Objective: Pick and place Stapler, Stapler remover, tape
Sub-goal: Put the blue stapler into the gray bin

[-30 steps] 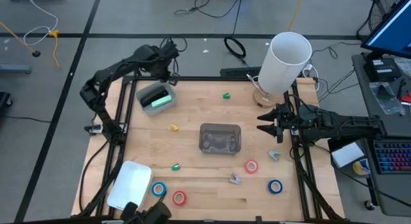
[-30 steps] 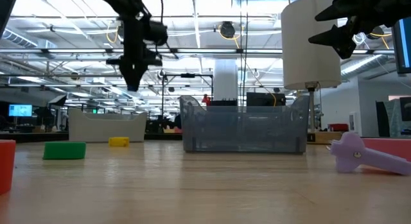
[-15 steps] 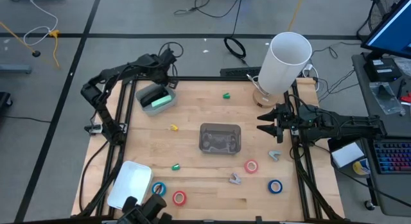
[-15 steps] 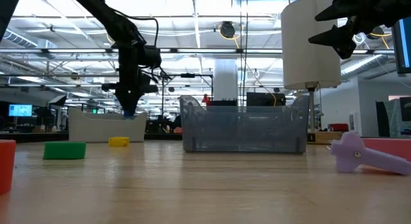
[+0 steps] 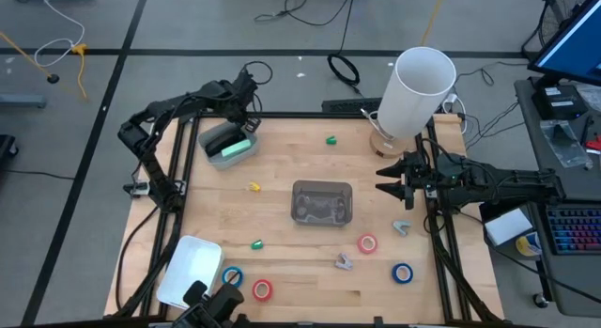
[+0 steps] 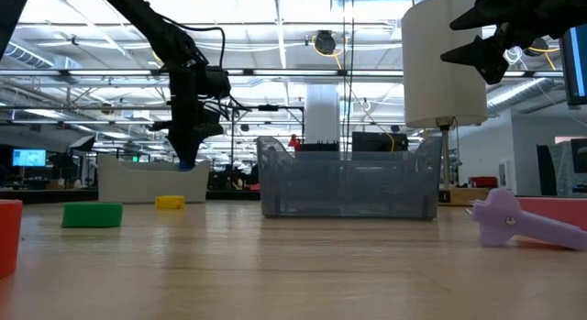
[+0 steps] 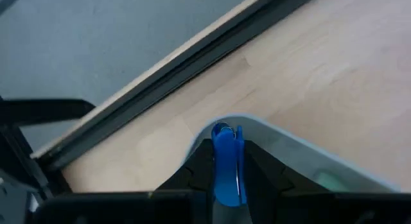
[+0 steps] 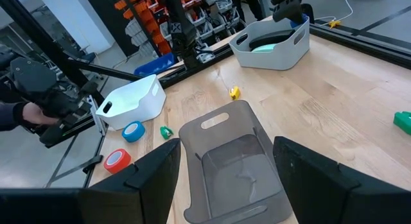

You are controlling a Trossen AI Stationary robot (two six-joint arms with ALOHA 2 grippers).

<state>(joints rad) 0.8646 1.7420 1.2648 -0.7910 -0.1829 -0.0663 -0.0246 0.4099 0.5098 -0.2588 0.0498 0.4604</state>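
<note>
1 blue staple remover (image 7: 226, 161) sits pinched in my left gripper (image 7: 225, 176) above the grey bin's (image 5: 228, 151) rim, lined up, I judge, to drop beside the stapler (image 5: 235, 148), while my right gripper (image 5: 392, 184) waits spread wide, well apart.

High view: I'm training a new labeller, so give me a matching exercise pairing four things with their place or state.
1 stapler
2 left gripper
3 right gripper
4 clear bin

A at the table's centre
B open, by the table's right edge
C lying in the grey bin
D shut on a blue item

Pairs: 1-C, 2-D, 3-B, 4-A
</note>
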